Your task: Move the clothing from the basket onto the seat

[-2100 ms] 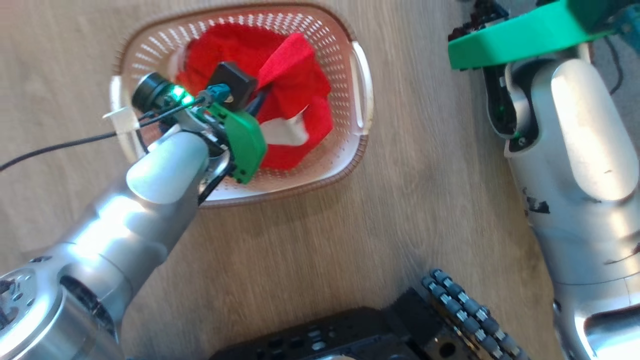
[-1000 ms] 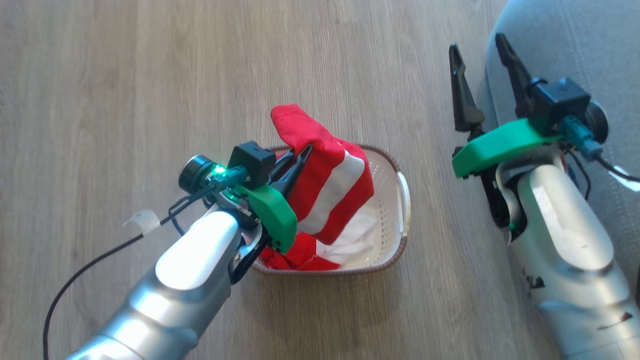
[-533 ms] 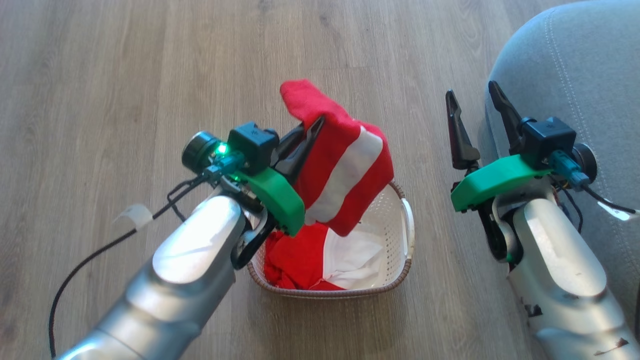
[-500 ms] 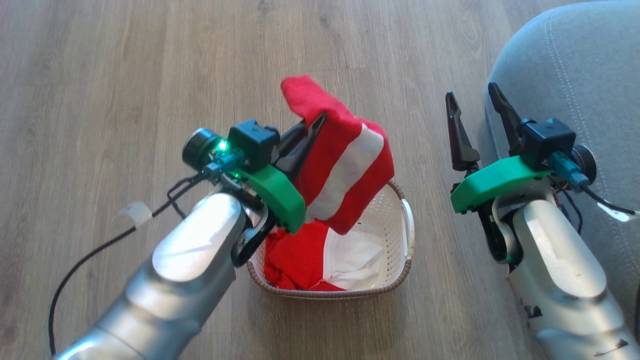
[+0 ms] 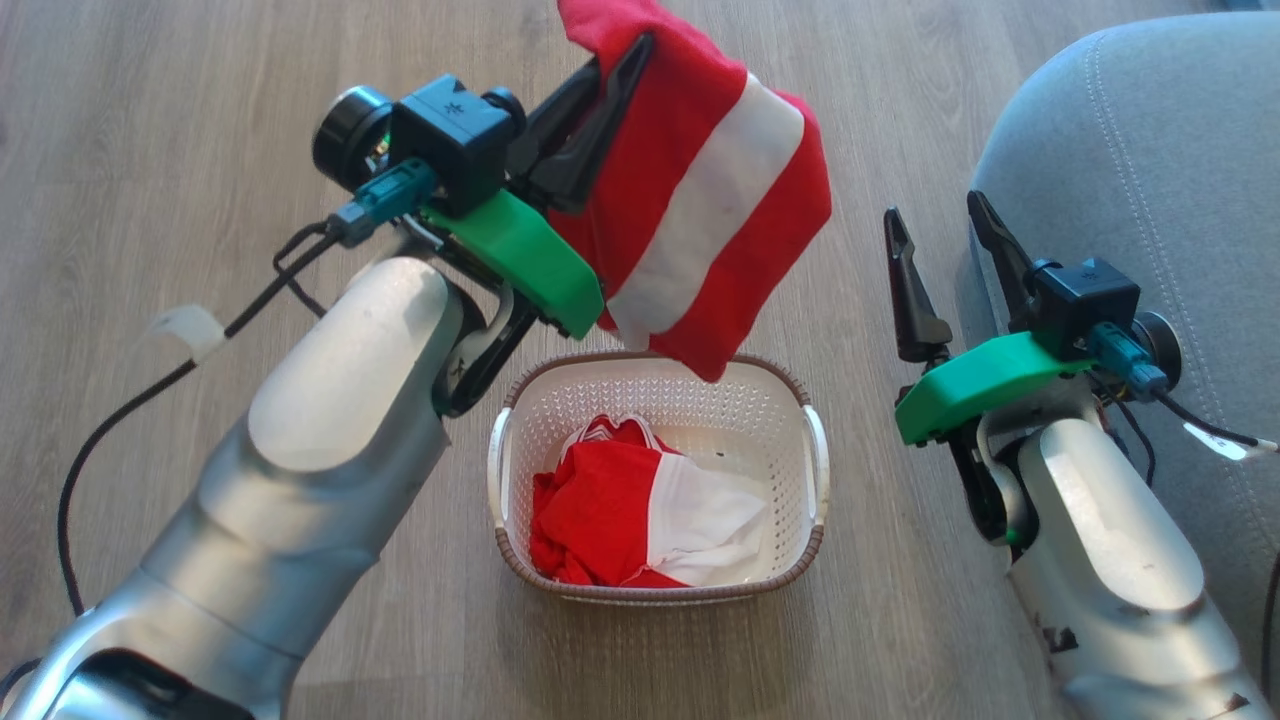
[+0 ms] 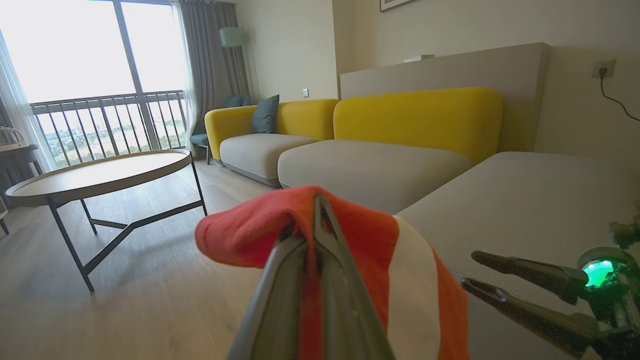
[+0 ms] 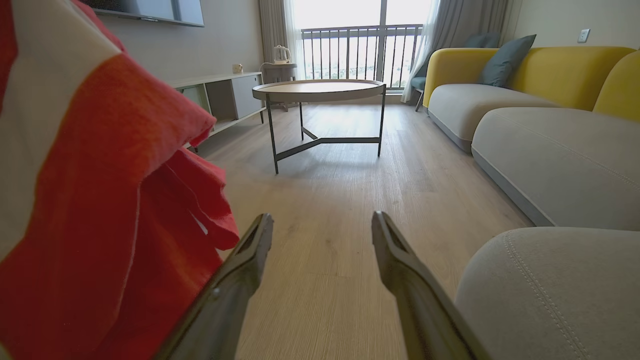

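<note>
My left gripper [image 5: 630,50] is shut on a red garment with a broad white stripe, the clothing [image 5: 700,190], which hangs in the air above the basket's far rim. In the left wrist view the fingers [image 6: 315,235] pinch a red fold [image 6: 250,230]. The cream basket [image 5: 800,470] stands on the floor with more red and white clothing [image 5: 620,510] lying inside. To the right of the basket my right gripper [image 5: 930,215] is open and holds nothing, right beside the grey seat [image 5: 1150,140]. The right wrist view shows the seat's rounded edge [image 7: 550,285] and the lifted clothing [image 7: 90,200].
Wooden floor [image 5: 200,100] surrounds the basket. A round coffee table [image 7: 317,90] stands further out in the room. A yellow-backed sofa [image 6: 415,120] with grey cushions lines the wall. A low cabinet [image 7: 220,97] sits at the left wall.
My left gripper has risen higher with the clothing, which now hangs free above the basket rim. The head camera has also shifted; the right gripper stays open beside the seat.
</note>
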Motion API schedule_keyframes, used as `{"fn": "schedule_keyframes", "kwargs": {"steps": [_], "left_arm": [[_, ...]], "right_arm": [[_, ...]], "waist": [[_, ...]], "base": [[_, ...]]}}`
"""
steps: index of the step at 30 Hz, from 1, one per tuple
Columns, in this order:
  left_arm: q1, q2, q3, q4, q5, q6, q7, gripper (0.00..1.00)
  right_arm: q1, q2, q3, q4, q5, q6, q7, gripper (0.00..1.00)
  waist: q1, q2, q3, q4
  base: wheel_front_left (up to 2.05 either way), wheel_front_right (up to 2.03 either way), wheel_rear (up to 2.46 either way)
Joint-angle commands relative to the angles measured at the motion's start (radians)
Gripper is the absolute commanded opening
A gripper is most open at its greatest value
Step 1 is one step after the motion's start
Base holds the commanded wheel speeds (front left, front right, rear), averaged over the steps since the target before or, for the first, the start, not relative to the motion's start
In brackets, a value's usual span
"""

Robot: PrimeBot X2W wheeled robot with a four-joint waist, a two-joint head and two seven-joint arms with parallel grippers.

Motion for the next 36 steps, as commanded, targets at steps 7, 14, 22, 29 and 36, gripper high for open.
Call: {"fn": "schedule_keyframes", "kwargs": {"steps": [7, 14, 22, 29, 36], "left_arm": [[-0.074, 0.023, 0.052, -0.05, 0.001, -0.006, -0.006, 0.0], [-0.07, 0.019, 0.042, -0.054, 0.012, -0.006, -0.006, 0.0], [-0.063, 0.004, 0.019, -0.058, 0.01, -0.006, -0.006, 0.0], [-0.06, -0.001, -0.004, -0.068, 0.0, -0.006, -0.006, 0.0], [-0.046, -0.011, -0.045, -0.073, -0.014, -0.006, -0.006, 0.0]], "right_arm": [[-0.015, 0.019, 0.021, -0.102, 0.028, 0.007, -0.005, 1.0], [-0.03, 0.013, 0.103, -0.258, 0.07, 0.007, -0.005, 1.0], [-0.054, -0.014, 0.23, -0.161, 0.154, 0.007, -0.005, 1.0], [-0.089, -0.013, 0.309, -0.077, 0.22, 0.007, -0.005, 1.0], [-0.16, -0.015, 0.431, 0.001, 0.289, 0.007, -0.005, 1.0]], "waist": [[0.0001, -0.0001, 0.002, -0.001], [0.0001, -0.0001, 0.015, 0.005], [0.0001, -0.0001, 0.01, 0.029], [0.0001, -0.0001, 0.005, 0.052], [0.0001, -0.0001, 0.001, 0.073]], "base": [[0.0, 0.0, 0.0], [0.0, 0.0, 0.0], [0.0, 0.0, 0.0], [0.0, 0.0, 0.0], [0.0, 0.0, 0.0]]}}
